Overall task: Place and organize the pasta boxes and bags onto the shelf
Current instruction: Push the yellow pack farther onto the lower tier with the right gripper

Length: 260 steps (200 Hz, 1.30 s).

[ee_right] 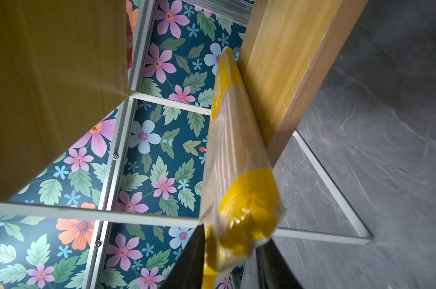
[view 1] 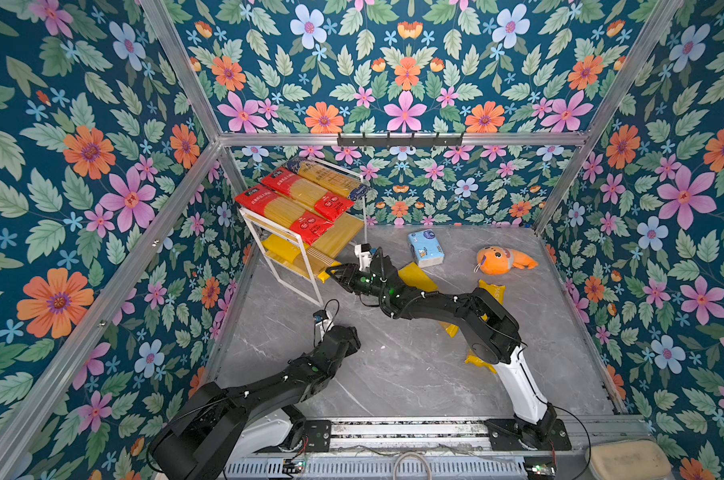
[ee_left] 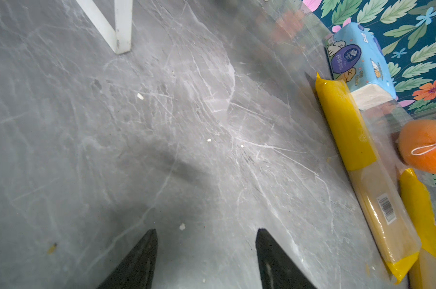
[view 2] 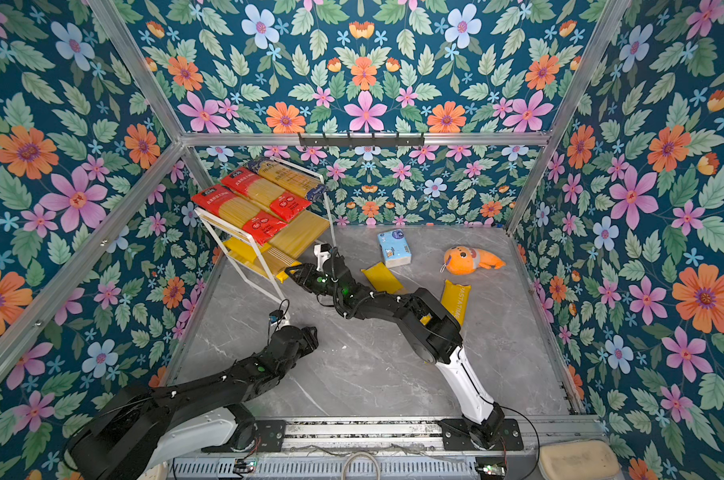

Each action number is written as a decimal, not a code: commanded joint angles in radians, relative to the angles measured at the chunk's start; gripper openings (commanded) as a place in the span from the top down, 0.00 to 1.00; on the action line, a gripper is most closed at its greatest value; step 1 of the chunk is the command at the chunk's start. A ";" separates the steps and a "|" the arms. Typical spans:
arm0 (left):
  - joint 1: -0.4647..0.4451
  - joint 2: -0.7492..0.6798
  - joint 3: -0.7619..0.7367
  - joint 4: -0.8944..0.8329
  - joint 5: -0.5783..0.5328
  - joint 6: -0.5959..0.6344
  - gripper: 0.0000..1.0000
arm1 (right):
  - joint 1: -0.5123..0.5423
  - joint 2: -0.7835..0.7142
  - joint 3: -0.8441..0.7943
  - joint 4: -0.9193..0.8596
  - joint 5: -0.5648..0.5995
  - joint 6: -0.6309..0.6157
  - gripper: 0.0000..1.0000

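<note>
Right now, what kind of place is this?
Likely a staged robot test cell, not a real pantry: floral wallpaper panels on an aluminium frame, two robot arms mounted on a rail, a small shelf of pasta packs.

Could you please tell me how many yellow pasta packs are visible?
3 yellow packs: one on the shelf's lower board, two on the table, partly under the right arm.

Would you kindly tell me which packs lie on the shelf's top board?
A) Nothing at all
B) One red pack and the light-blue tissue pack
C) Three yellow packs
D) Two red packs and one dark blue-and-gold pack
D: in both top views, the shelf carries two red packs and a dark blue-and-gold pack side by side on its top board.
</note>
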 commanded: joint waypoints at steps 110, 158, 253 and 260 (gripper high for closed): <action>-0.082 0.113 0.091 0.164 0.013 0.162 0.34 | -0.201 -0.372 -0.556 0.037 -0.012 -0.106 0.46; -0.116 0.228 0.151 0.278 0.064 0.199 0.34 | -0.418 -0.620 -0.684 -0.503 -0.023 -0.389 0.47; -0.204 0.453 0.302 0.320 0.127 0.189 0.33 | -0.549 -0.610 -0.643 -0.833 0.064 -0.650 0.46; -0.205 0.459 0.302 0.320 0.130 0.185 0.33 | -0.547 -0.603 -0.651 -0.832 0.059 -0.643 0.46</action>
